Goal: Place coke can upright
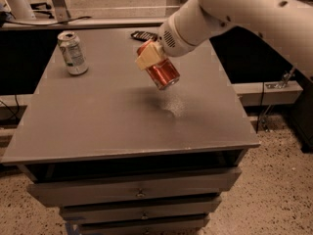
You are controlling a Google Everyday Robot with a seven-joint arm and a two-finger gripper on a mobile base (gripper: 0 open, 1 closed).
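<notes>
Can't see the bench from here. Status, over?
Gripper shut on red aluminium coke can, tilted, held above grey tabletop centre. Silver-white can with green markings upright at far-left corner, well apart. Small dark object at back edge.

The surface (112, 121) is a flat grey top with drawers (139, 192) under it. The end effector (156, 63) hangs in the air over the back half of the surface. It is closed around the coke can (165, 74), which is tilted and does not touch the top. Two things sit on the surface. A silver-white can (72, 53) stands up straight, well off to the picture's left of the end effector. A small dark flat thing (143, 35) lies just behind the end effector, near the back edge. A soft shadow lies on the surface below the end effector.
</notes>
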